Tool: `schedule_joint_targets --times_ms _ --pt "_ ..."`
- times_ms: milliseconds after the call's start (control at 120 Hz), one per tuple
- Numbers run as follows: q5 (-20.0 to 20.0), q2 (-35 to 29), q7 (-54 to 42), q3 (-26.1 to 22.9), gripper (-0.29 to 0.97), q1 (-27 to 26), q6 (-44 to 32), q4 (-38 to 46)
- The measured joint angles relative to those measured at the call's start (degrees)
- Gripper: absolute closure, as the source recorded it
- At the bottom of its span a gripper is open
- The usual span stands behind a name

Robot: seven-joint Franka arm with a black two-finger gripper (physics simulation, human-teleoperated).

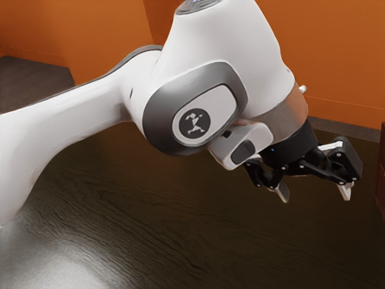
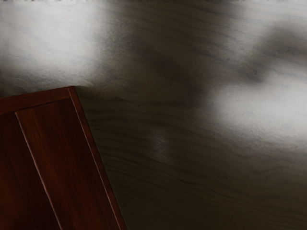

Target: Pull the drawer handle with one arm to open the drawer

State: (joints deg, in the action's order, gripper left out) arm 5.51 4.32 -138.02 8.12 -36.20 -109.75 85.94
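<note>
Dark wood table [image 2: 206, 163], glossy reddish-brown panelled cabinet [image 2: 57, 163], gripper [image 1: 314, 194] spread wide

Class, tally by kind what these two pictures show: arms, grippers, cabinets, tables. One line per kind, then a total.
White robot arm: 1
Black gripper, fingers apart: 1
Dark red wooden cabinet: 1
Dark wood table: 1
Total: 4

The counter [image 1: 150, 241] is dark grained wood with a soft sheen that catches pale glare. The cabinet [image 2: 53, 163] is reddish wood, smooth and polished. The arm [image 1: 72, 120] wears smooth white plastic with matt grey panels. The fingers [image 1: 283, 191] are matt black with pale tips.
</note>
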Motion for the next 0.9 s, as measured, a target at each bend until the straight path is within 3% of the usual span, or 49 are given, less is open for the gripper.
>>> schedule_joint_targets --times_ms 200,417,900 --pt "0.02 0.67 0.60 -0.93 0.00 0.36 -0.12 -2.27" --pt "-0.24 1.53 2.60 -1.07 0.00 -2.84 -0.17 -2.59" --pt "-0.51 4.30 9.00 -1.09 0.00 -2.25 -3.72 -2.77"
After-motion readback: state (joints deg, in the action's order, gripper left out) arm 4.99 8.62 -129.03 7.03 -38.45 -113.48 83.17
